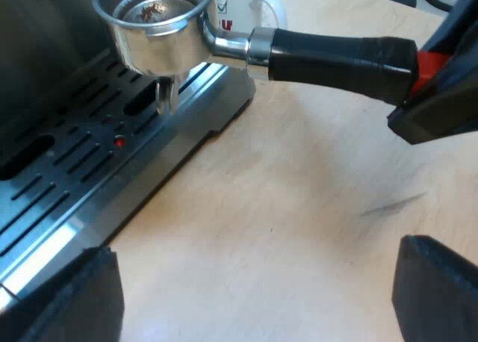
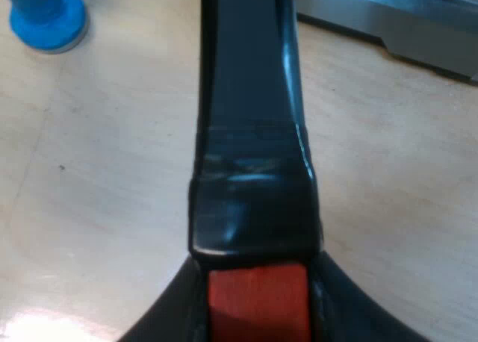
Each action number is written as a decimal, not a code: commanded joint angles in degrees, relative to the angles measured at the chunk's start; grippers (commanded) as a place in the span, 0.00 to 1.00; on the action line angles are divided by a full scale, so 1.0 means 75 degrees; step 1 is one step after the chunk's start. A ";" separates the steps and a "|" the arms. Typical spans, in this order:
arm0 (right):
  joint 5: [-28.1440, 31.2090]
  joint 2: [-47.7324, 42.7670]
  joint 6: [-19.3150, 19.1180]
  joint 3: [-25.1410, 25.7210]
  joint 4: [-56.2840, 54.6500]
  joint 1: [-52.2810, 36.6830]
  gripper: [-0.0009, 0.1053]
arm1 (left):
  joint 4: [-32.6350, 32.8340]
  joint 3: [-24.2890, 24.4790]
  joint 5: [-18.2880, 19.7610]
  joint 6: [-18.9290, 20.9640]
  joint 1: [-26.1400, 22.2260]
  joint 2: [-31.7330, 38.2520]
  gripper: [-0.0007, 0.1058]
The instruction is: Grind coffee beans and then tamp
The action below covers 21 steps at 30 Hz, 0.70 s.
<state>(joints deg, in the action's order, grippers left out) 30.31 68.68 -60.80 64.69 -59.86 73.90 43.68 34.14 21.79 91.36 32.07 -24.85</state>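
Observation:
The metal holder (image 1: pixel 153 25) hangs in the air over the espresso machine's slotted drip tray (image 1: pixel 82 163), its basket upward with a few brown coffee specks inside. Its dark handle (image 1: pixel 336 54) runs out to the red end (image 1: pixel 427 66), where my right gripper (image 1: pixel 432 77) grips it. In the right wrist view the handle (image 2: pixel 250 133) stretches away from the camera, and my right gripper (image 2: pixel 258 312) is shut on its red end (image 2: pixel 258 301). My left gripper (image 1: pixel 254 290) is open above the bare wooden table beside the tray, with nothing between its fingers.
A white mug (image 1: pixel 239 6) stands on the table just beyond the holder's basket. A blue tamper (image 2: pixel 46 17) stands upright on the wood, away from the handle. The machine's metal base (image 2: pixel 403 21) edges the table.

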 commanded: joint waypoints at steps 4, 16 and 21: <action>0.0451 -0.0195 -0.0065 0.0086 0.0092 0.0191 0.01 | 0.0500 0.0021 -0.0200 -0.0045 0.0033 0.0709 0.75; 0.0679 -0.0192 -0.0081 -0.0834 0.0937 0.1219 0.01 | 0.1303 0.0021 -0.0547 -0.0045 0.0033 0.1192 0.75; 0.0329 -0.0192 -0.0081 -0.1395 0.1660 0.1205 0.01 | 0.1436 0.0017 -0.0563 -0.0045 0.0033 0.1192 0.75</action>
<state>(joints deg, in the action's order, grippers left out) 30.54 68.19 -61.10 53.75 -49.33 83.02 54.31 34.17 18.39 91.36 32.07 -16.26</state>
